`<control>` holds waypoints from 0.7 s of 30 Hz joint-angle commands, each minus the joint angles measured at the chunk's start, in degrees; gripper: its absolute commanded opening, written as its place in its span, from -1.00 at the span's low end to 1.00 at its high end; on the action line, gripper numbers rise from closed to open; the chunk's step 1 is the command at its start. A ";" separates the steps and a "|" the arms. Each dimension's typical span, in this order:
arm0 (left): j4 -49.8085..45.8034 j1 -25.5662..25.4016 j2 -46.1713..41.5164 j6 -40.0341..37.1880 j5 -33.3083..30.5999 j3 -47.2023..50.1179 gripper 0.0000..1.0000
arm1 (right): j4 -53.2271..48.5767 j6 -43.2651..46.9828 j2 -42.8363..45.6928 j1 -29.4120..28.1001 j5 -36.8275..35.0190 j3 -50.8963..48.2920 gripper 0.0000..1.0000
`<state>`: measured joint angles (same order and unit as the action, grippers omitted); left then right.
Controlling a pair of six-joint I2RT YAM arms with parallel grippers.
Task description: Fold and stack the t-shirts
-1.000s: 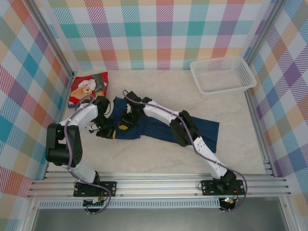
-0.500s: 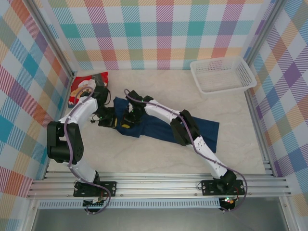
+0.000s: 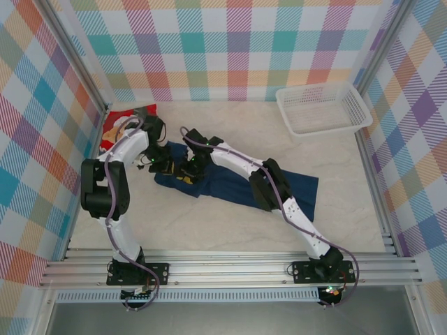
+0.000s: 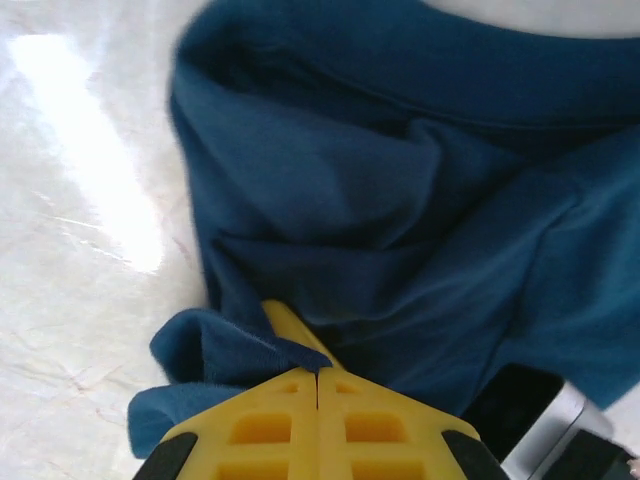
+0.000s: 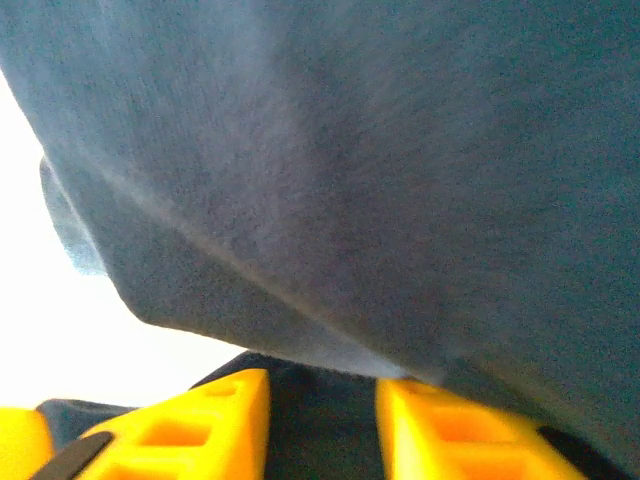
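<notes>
The dark navy t-shirt (image 3: 225,190) lies bunched across the middle of the table, from the left arm to the right. My left gripper (image 3: 163,163) sits at the shirt's left end. In the left wrist view it (image 4: 318,372) is shut, with a fold of navy cloth (image 4: 400,200) pinched at the tips. Just to the right, my right gripper (image 3: 188,170) is on the same shirt. Its yellow jaws (image 5: 322,388) stand apart, with navy cloth (image 5: 400,150) draped over and between them. The red t-shirt (image 3: 120,127) with the teddy-bear picture lies folded at the back left, partly behind the left arm.
A white mesh basket (image 3: 323,108) stands at the back right corner. Checked walls close in the table on three sides. Bare marble-look tabletop (image 3: 209,230) stretches in front of the navy shirt.
The left gripper has carried the navy shirt's left end toward the back, near the red shirt. The right gripper's jaws have parted from shut.
</notes>
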<state>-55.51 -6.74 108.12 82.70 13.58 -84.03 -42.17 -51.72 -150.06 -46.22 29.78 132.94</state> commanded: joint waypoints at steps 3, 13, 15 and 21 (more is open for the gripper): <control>-2.50 -0.51 1.78 -0.34 -1.54 -2.27 -1.00 | -5.73 0.27 11.55 3.77 -9.37 -7.47 -0.21; -2.59 -0.44 5.30 -2.04 -1.41 -3.27 -1.00 | 6.87 25.65 27.68 -3.12 -22.55 -32.80 -0.39; -2.53 -0.39 5.66 -2.40 -1.52 -3.51 -1.00 | 9.99 31.11 28.47 -5.02 -23.93 -36.35 -0.33; -3.72 -0.21 7.06 -4.34 -2.07 -5.31 -1.00 | 11.42 41.03 26.75 -9.55 -32.81 -33.72 -0.09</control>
<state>-56.47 -6.90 113.99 80.01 12.36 -87.37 -33.69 -20.01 -122.37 -55.68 3.75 96.82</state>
